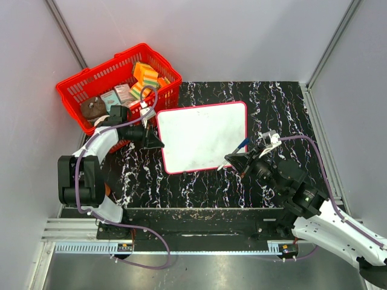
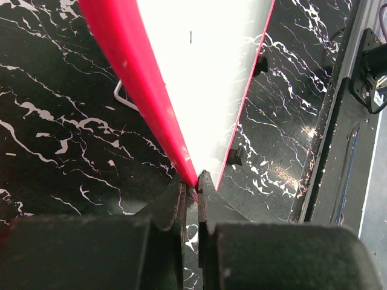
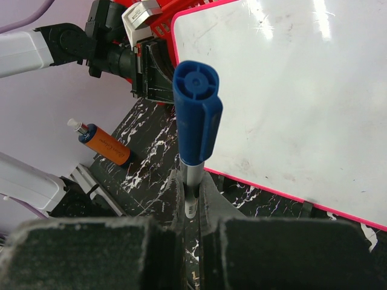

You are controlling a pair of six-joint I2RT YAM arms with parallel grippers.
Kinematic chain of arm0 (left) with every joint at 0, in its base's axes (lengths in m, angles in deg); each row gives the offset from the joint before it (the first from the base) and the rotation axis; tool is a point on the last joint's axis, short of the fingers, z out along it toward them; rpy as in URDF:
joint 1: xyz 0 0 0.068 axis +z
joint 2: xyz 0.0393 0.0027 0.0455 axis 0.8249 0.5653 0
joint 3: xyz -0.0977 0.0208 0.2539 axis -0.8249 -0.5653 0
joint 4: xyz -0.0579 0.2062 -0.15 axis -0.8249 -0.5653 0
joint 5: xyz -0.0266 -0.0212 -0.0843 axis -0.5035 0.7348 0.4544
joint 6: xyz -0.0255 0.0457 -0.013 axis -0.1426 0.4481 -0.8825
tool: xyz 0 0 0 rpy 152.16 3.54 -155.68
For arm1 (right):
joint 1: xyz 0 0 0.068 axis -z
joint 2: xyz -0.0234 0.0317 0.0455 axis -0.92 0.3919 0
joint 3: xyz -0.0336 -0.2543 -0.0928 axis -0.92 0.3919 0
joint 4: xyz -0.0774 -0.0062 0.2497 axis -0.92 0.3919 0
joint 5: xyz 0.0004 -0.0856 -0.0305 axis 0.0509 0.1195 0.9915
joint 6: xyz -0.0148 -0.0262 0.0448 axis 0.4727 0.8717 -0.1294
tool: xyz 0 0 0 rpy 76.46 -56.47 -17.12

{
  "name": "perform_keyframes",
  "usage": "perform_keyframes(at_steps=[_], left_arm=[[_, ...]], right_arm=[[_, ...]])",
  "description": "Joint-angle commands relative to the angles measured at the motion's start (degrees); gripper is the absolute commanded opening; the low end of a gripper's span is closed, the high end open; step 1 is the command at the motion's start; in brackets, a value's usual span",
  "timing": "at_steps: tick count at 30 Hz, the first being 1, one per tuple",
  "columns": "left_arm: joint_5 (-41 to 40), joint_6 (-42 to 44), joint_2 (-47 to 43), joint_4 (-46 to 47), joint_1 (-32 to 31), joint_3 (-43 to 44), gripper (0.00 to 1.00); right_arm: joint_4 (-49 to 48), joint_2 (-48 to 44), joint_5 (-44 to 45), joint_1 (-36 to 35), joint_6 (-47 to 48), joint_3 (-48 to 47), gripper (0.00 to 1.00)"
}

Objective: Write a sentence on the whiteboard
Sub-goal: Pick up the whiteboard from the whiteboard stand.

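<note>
Top view: whiteboard lies mid-table, a bit turned, with the red basket of packets at the far left corner. Left gripper is at the board's left edge. Right gripper is at its near right corner, holding a blue marker. Left wrist view only: left gripper is clamped shut on the board's thin red frame; the board is seen edge-on, with two small black feet along the far side and one tiny dark tick on the white. Right wrist view only: right gripper pinches the marker's grey barrel, blue cap end toward the camera. An orange bottle stands on the table by the left arm base, near the near left corner. The board is white with faint grey smudges, glare streaks, rounded corners.
</note>
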Motion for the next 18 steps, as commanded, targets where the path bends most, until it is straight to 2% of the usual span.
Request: perform_keyframes(at_steps=[1,7,10,15,18], left_arm=[[-5.0,11.6,4.3,-6.1,2.4,-2.8,0.00],[-4.5,11.4,-0.2,-7.8,2.9,-5.5,0.00],[-2.6,12.7,-1.0,-11.6,3.3,-5.3,0.00],[0.1,19.1,-1.4,-18.7,3.4,-4.4,0.00],[0.8,20.3,-1.3,-19.5,3.5,-4.3,0.00]], right_arm=[[-3.5,0.3,1.1,0.0,0.1,0.0,0.00],[-4.1,1.9,0.1,0.0,0.8,-0.5,0.00],[-5.9,2.6,-0.1,0.0,0.7,-0.6,0.00],[-6.8,3.3,-0.7,0.0,0.4,-0.4,0.00],[-7.4,3.5,-0.7,-0.1,-0.1,0.0,0.00]])
